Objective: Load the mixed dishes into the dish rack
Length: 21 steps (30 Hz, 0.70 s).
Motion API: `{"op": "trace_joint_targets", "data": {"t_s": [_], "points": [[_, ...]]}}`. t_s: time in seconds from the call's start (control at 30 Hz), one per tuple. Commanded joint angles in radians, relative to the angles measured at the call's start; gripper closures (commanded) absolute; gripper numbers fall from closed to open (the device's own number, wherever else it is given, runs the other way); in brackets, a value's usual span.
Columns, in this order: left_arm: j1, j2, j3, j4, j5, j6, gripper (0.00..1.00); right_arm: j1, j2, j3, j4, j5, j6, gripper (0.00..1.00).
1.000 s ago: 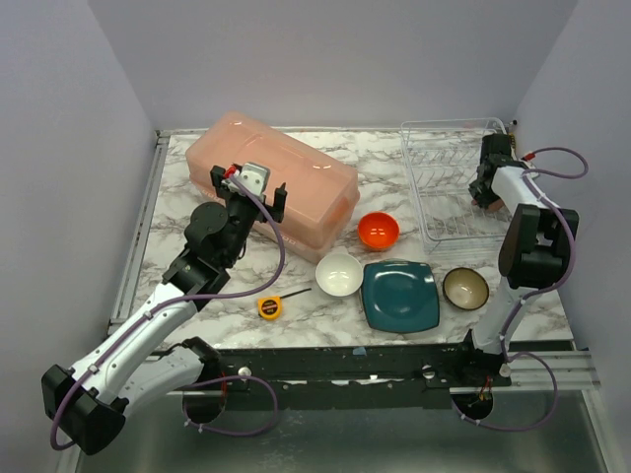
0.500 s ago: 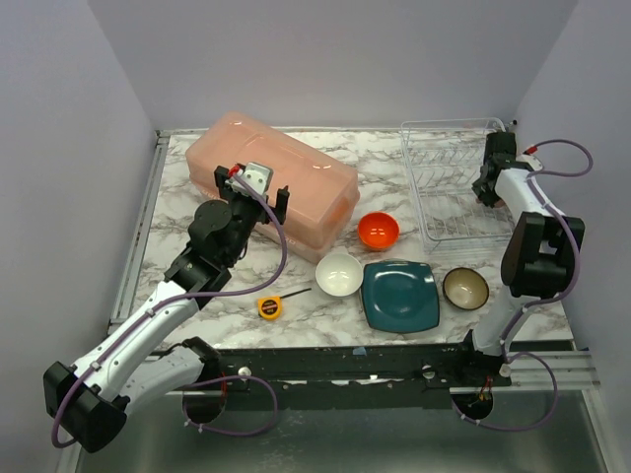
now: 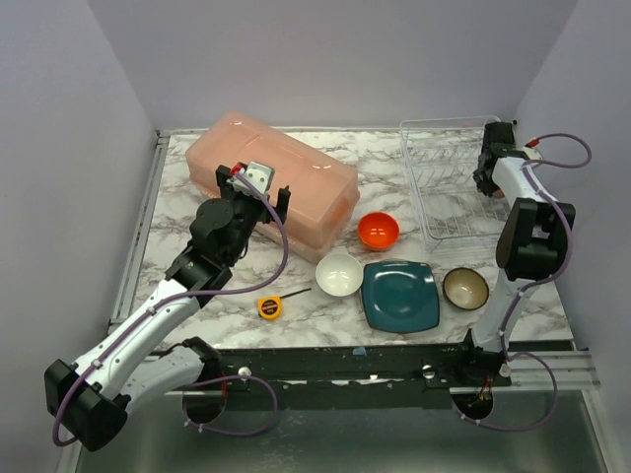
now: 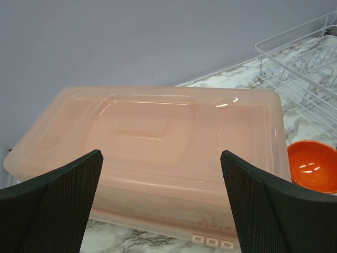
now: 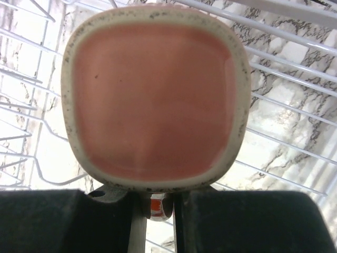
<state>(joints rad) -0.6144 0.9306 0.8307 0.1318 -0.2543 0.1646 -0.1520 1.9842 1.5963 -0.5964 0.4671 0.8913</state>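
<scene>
The right arm's fingers (image 5: 158, 203) were closed tight on the near edge of the pinkish dish (image 5: 152, 100), whose speckled rim and pink inside filled the right wrist view, with the white wires of the dish rack (image 3: 451, 123) showing behind it. From above, that arm reached to the rack's right side in the upper right of the frame, and no dishes showed in the rack.

The left arm's fingers (image 4: 160, 154) stood wide apart, holding nothing, facing the long side of the big pink plastic tub (image 3: 271, 182) in the upper left of the marble worktop (image 3: 177, 197).

The other dishes lay in the lower middle: an orange bowl (image 3: 378, 230) near the tub's end, a white bowl (image 3: 338, 274) just beside a teal square plate (image 3: 399, 296), and a dark bowl with a tan inside (image 3: 464, 288) to the right of the plate. A yellow tape measure (image 3: 269, 306) lay to the left of the white bowl.
</scene>
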Motion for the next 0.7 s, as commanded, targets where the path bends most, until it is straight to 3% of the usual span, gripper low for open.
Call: {"op": "trace_joint_targets", "data": {"t_s": [0.0, 0.1, 0.17, 0.27, 0.5, 0.67], "points": [[0.005, 0.004, 0.033, 0.000, 0.015, -0.008, 0.07, -0.003, 0.052, 0.061, 0.023, 0.030, 0.053, 0.87], [0.005, 0.007, 0.034, 0.000, 0.019, -0.010, 0.07, -0.003, 0.080, 0.084, 0.011, 0.010, 0.064, 0.86], [0.005, 0.008, 0.037, -0.001, 0.018, -0.011, 0.07, -0.003, 0.084, 0.088, 0.010, 0.000, 0.066, 0.81], [0.007, 0.008, 0.038, -0.003, 0.019, -0.011, 0.07, -0.003, 0.074, 0.084, 0.013, -0.008, 0.067, 0.60], [0.007, 0.010, 0.044, -0.010, 0.023, -0.020, 0.07, -0.003, -0.006, 0.050, 0.025, -0.052, -0.012, 0.28], [0.007, 0.011, 0.047, -0.016, 0.026, -0.026, 0.07, -0.003, -0.119, -0.082, 0.103, -0.085, -0.090, 0.17]]}}
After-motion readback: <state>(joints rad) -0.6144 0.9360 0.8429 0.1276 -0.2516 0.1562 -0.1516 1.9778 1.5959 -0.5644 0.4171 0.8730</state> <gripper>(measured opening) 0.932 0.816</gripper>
